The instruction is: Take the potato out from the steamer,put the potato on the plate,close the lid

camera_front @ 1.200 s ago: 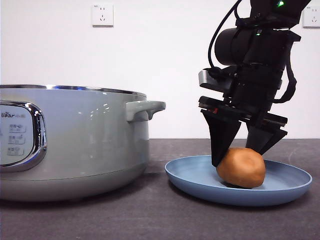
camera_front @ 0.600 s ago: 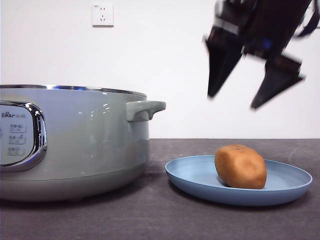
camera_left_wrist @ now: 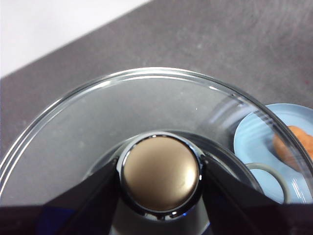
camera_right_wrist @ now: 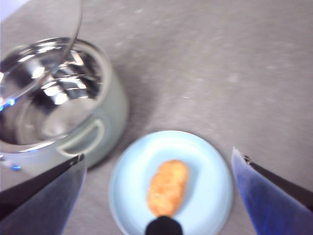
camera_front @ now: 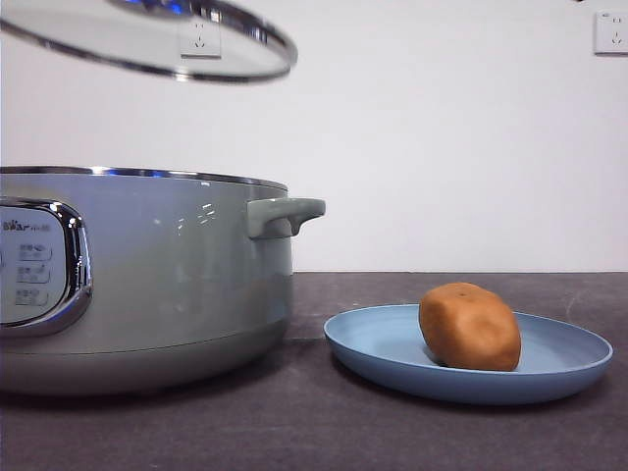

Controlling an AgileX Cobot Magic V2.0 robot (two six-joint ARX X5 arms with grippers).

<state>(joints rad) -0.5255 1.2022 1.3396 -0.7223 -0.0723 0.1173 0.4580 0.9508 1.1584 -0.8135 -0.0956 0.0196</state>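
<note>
Front: lumpy orange-brown potato (camera_front: pixel 470 327) resting on shallow blue plate (camera_front: pixel 392 343); sage steamer (camera_front: pixel 147 275) alongside, open; domed glass lid (camera_front: pixel 147 39) aloft above it.
Left wrist: left gripper (camera_left_wrist: pixel 160 172) clamped on lid's metallic-looking round knob.
Right wrist: right gripper (camera_right_wrist: pixel 159 188) spread wide, empty, high above plate.

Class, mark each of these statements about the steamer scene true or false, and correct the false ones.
1. The potato lies on the plate. True.
2. The lid rests on the steamer. False: it hangs in the air above it.
3. The left claw is shut on the lid's knob. True.
4. The right claw holds the potato. False: it is open, high above the plate.
5. The plate touches the steamer. False: they stand apart on the table.
</note>
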